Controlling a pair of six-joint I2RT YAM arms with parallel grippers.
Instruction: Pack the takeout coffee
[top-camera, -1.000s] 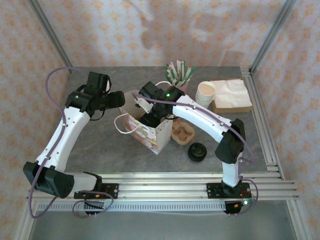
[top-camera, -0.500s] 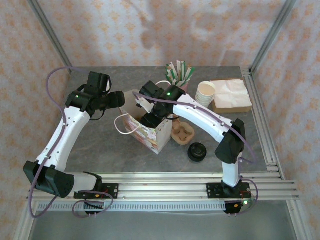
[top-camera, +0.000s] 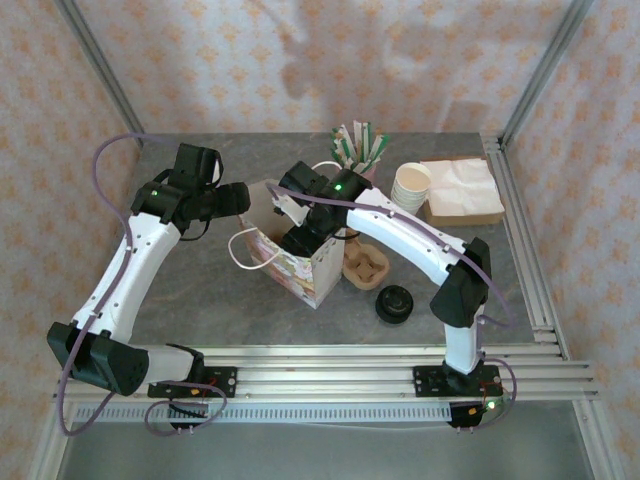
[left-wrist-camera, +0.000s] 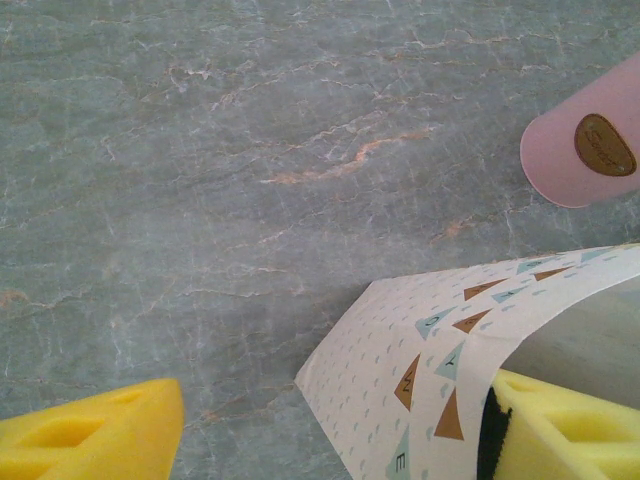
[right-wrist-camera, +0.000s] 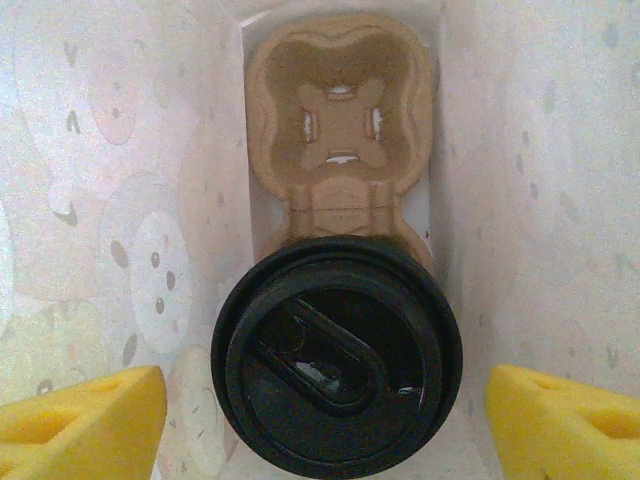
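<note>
While the right gripper (right-wrist-camera: 322, 420) hung spread inside the bag (right-wrist-camera: 120, 200), one coffee cup (right-wrist-camera: 336, 360) sat upright dead below it, untouched, in the carrier (right-wrist-camera: 340, 120). Left gripper (left-wrist-camera: 330, 432) spread, straddled bag rim. Second cup (top-camera: 394, 303) stood on the table (top-camera: 200, 290), nearer right arm.

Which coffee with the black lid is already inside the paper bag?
The coffee under the right fingers, sitting on the brown carrier down in the bag. The other coffee stands out on the table.
</note>
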